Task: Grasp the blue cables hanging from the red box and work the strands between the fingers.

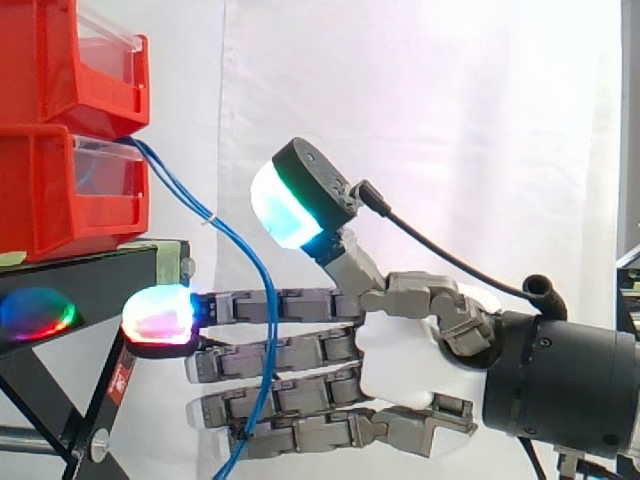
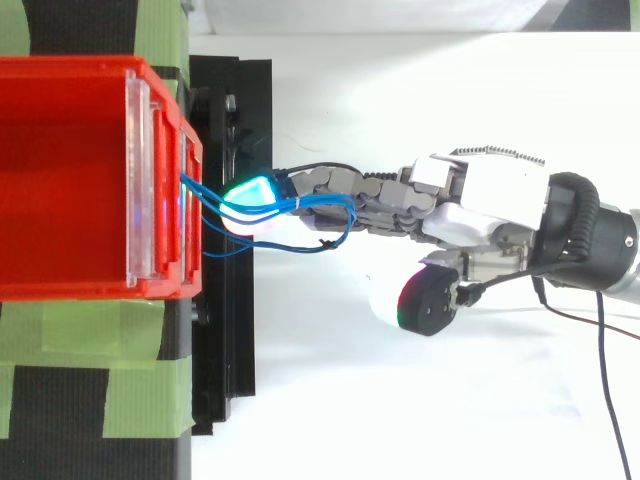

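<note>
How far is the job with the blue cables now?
Done: the hand is at the blue cables hanging from the red box. In hand: straight fingers lie across the strands, thumb lifted apart, no grasp yet. Left: closing on them and working the strands.

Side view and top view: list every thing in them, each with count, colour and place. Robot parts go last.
red bins: two, red, stacked on the stand at left.
blue cables: a few thin strands, blue, hanging from the lower bin's front and across the hand's fingers.
black stand: one, black, under the bins.
green tape: several strips, green, beside the bins from above.
white curtain: one, white, behind everything.
hand: one, grey and white, reaching in from the right, fingers straight, thumb raised.
</note>
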`<action>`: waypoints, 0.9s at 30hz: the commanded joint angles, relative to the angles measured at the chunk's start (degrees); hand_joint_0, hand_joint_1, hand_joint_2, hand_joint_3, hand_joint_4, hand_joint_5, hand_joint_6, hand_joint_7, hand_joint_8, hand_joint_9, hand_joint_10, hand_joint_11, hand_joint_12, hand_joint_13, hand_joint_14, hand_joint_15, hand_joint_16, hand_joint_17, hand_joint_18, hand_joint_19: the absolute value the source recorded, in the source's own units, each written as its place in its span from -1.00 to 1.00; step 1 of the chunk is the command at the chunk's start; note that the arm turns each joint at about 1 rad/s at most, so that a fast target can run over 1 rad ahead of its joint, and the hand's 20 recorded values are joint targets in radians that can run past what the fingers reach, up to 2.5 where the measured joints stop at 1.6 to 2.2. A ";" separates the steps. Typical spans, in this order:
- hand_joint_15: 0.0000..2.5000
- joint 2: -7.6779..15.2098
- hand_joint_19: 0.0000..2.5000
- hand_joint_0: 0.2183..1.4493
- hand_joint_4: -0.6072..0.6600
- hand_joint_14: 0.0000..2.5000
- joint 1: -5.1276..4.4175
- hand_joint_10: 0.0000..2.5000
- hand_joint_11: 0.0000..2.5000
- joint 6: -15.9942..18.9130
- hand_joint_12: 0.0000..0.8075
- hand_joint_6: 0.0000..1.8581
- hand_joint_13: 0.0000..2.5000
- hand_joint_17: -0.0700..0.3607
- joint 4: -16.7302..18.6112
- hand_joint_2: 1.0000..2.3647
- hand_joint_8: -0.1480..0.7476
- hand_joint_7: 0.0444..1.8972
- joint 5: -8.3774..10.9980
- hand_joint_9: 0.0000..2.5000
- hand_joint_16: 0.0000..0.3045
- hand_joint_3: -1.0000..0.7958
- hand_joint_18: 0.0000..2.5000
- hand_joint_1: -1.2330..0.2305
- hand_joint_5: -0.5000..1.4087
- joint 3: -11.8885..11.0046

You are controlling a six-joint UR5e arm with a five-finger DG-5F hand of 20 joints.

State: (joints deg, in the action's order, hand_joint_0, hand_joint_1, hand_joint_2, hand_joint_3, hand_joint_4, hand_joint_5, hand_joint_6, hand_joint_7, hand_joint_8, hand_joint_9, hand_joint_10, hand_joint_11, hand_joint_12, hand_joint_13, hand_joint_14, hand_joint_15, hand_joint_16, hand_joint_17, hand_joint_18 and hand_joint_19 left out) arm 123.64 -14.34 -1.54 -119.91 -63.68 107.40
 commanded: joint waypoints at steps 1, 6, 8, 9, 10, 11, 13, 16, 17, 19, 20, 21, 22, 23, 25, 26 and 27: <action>-0.82 0.02 -0.86 -0.39 0.17 -1.00 -0.17 -1.00 -0.98 -1.36 0.06 -0.99 -1.00 0.17 0.38 -1.00 0.01 -0.35 0.05 -0.99 -0.47 -1.00 -1.00 0.02 -0.92 -0.09; -0.81 0.02 -0.84 -0.39 0.18 -1.00 -0.34 -1.00 -0.93 -2.15 0.07 -0.99 -1.00 0.18 0.38 -1.00 0.04 -0.34 0.05 -0.96 -0.46 -1.00 -1.00 0.02 -0.91 -0.09; -0.81 0.11 -0.84 -0.38 0.18 -0.99 -0.52 -1.00 -0.93 -2.24 0.07 -0.99 -1.00 0.18 0.38 -1.00 0.04 -0.34 0.13 -0.96 -0.46 -1.00 -1.00 0.02 -0.91 -0.09; -0.81 0.11 -0.83 -0.38 0.18 -1.00 -0.52 -1.00 -0.92 -2.24 0.07 -0.99 -1.00 0.18 0.38 -1.00 0.05 -0.34 0.13 -0.96 -0.46 -1.00 -1.00 0.02 -0.91 -0.09; -0.80 0.02 -0.83 -0.38 0.18 -1.00 -0.52 -1.00 -0.92 -2.24 0.08 -0.99 -1.00 0.18 0.38 -1.00 0.05 -0.34 0.05 -0.95 -0.46 -1.00 -1.00 0.02 -0.91 -0.09; -0.80 0.02 -0.83 -0.38 0.18 -1.00 -0.52 -1.00 -0.91 -2.24 0.08 -0.99 -1.00 0.18 0.38 -1.00 0.05 -0.34 0.05 -0.95 -0.46 -1.00 -1.00 0.02 -0.91 -0.09; -0.80 0.11 -0.83 -0.38 0.18 -1.00 -0.52 -1.00 -0.91 -2.15 0.08 -0.99 -1.00 0.18 0.38 -1.00 0.06 -0.34 0.05 -0.95 -0.46 -1.00 -1.00 0.02 -0.91 -0.09; -0.79 0.02 -0.82 -0.38 0.19 -0.99 -0.52 -1.00 -0.90 -2.15 0.09 -0.99 -1.00 0.18 0.38 -1.00 0.06 -0.33 0.05 -0.94 -0.46 -1.00 -1.00 0.02 -0.90 -0.09; -0.79 0.02 -0.82 -0.38 0.19 -0.99 -0.52 -1.00 -0.89 -2.15 0.09 -0.99 -1.00 0.18 0.38 -1.00 0.06 -0.33 0.05 -0.94 -0.46 -1.00 -1.00 0.02 -0.90 -0.09; -0.79 0.02 -0.82 -0.38 0.20 -1.00 -0.52 -1.00 -0.89 -2.15 0.09 -0.99 -1.00 0.18 0.38 -1.00 0.06 -0.33 0.05 -0.93 -0.46 -1.00 -1.00 0.02 -0.90 -0.09; -0.79 0.02 -0.82 -0.38 0.20 -0.99 -0.52 -1.00 -0.89 -2.15 0.09 -0.99 -1.00 0.18 0.38 -1.00 0.07 -0.33 0.05 -0.93 -0.46 -1.00 -1.00 0.02 -0.90 -0.09; -0.78 0.02 -0.81 -0.38 0.20 -0.99 -0.52 -1.00 -0.89 -2.24 0.09 -0.99 -1.00 0.18 0.38 -1.00 0.07 -0.33 0.05 -0.92 -0.46 -1.00 -1.00 0.02 -0.89 -0.09; -0.79 0.11 -0.81 -0.38 0.20 -0.99 -0.52 -1.00 -0.88 -2.24 0.09 -0.99 -1.00 0.18 0.38 -1.00 0.07 -0.33 0.05 -0.92 -0.46 -1.00 -1.00 0.02 -0.89 -0.09; -0.78 0.02 -0.80 -0.38 0.20 -0.99 -0.52 -1.00 -0.87 -2.24 0.10 -0.99 -1.00 0.19 0.38 -1.00 0.07 -0.33 0.05 -0.91 -0.46 -1.00 -1.00 0.02 -0.89 -0.09; -0.78 0.02 -0.79 -0.38 0.20 -0.99 -0.52 -1.00 -0.86 -2.24 0.10 -0.99 -1.00 0.19 0.38 -1.00 0.08 -0.32 0.05 -0.90 -0.46 -1.00 -1.00 0.03 -0.89 -0.09; -0.80 0.02 -0.83 -0.38 0.22 -1.00 -0.52 -1.00 -0.89 -2.24 0.13 -0.99 -0.97 0.20 0.38 -1.00 0.11 -0.35 0.05 -0.86 -0.45 -1.00 -1.00 -0.02 -0.86 -0.09; -0.80 0.02 -0.82 -0.38 0.22 -0.99 -0.52 -1.00 -0.88 -2.24 0.13 -0.99 -0.97 0.20 0.38 -1.00 0.11 -0.35 0.05 -0.85 -0.45 -1.00 -1.00 -0.01 -0.85 -0.09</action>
State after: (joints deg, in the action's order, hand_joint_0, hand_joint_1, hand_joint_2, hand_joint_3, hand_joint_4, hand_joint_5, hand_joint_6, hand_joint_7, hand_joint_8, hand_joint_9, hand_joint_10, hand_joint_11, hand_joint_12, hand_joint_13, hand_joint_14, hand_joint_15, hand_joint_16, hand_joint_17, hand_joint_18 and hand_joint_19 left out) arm 123.68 -14.85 -3.77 -119.53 -63.63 107.31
